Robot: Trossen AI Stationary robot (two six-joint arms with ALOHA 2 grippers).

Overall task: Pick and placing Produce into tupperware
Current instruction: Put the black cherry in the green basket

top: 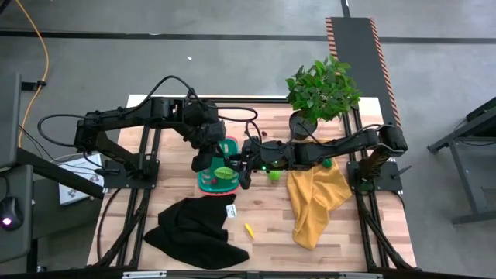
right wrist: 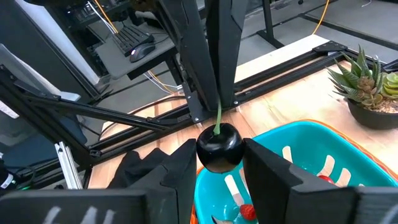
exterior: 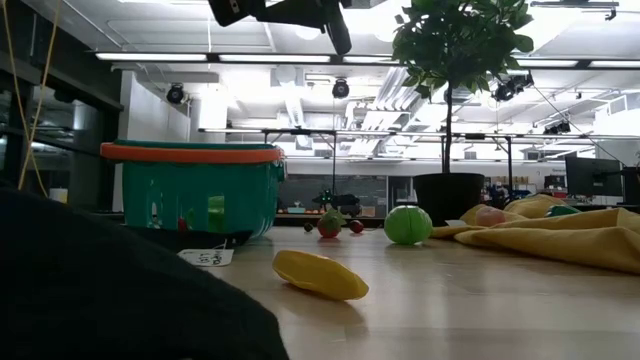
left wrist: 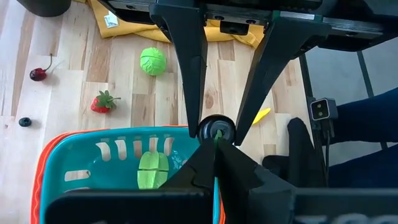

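Left gripper [right wrist: 217, 102] is pinching shut on the green stem of the dark cherry [right wrist: 219, 147] that the right gripper [right wrist: 217, 163] is cradling half-open at frame centre above the teal basket [right wrist: 298, 140], apparently transferring it for dropping in.

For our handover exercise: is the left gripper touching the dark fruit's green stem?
Touching. The right wrist view shows the left gripper shut on the stem above the dark fruit.

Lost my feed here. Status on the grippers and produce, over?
Left gripper shut on stem of dark fruit. Right gripper shut on its body, over basket. Nothing blocking.
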